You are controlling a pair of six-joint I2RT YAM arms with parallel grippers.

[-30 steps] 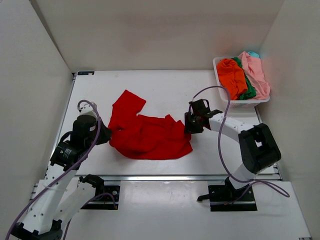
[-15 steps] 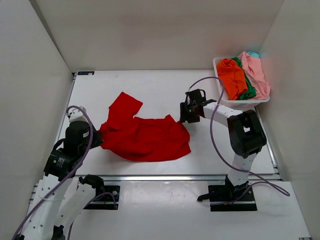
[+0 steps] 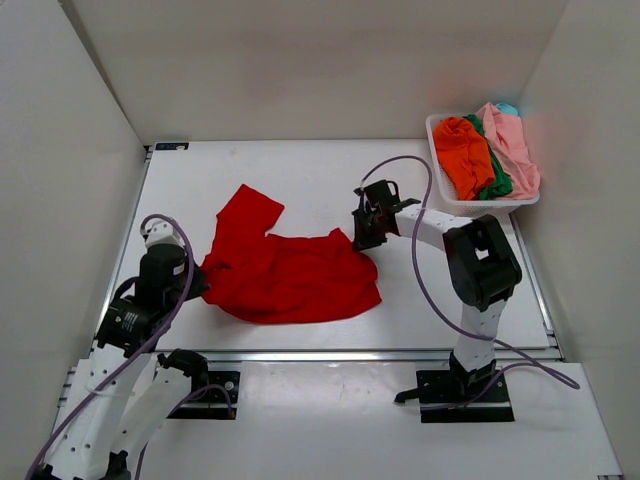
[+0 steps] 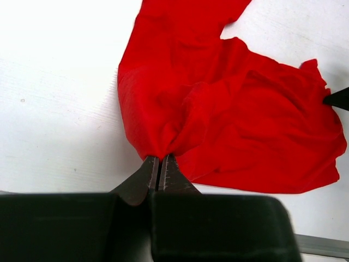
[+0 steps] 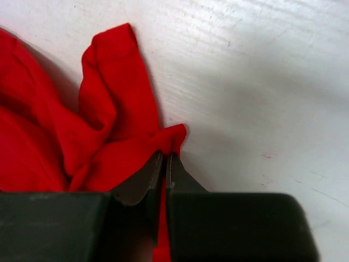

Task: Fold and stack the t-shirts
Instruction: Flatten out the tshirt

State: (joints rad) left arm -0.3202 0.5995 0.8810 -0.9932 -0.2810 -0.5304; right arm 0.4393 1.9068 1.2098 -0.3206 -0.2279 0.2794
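Pinched shut, the left gripper (image 4: 160, 162) has its two dark fingertips pressed together on a gathered fold at the near-left edge of the red t-shirt (image 4: 234, 120). The cloth rises into a small peak exactly where the tips meet.

From there the shirt spreads away over the white table (image 3: 320, 175). It is crumpled rather than flat, with ridges and creases across its middle. One long lobe (a sleeve or a side of the body, hard to say which) reaches toward the far left. The bulk of the shirt lies in the middle of the table, between the two arms.

At the shirt's far-right corner, the right gripper (image 5: 165, 159) is also clenched, biting a small point of red cloth. Its wrist view shows the fingertips closed with a thin strip of red running down between them, and a loose flap of fabric lying just to the left on the bare tabletop.

Farther back, in the far-right corner of the table and well apart from the red shirt, sits a white basket (image 3: 480, 208). Piled in it are the orange t-shirt (image 3: 465, 150) on the left, the green t-shirt (image 3: 498, 182) showing between, the pale pink t-shirt (image 3: 513, 140) on the right, and a bit of the teal t-shirt (image 3: 508, 108) peeking out at the far end.
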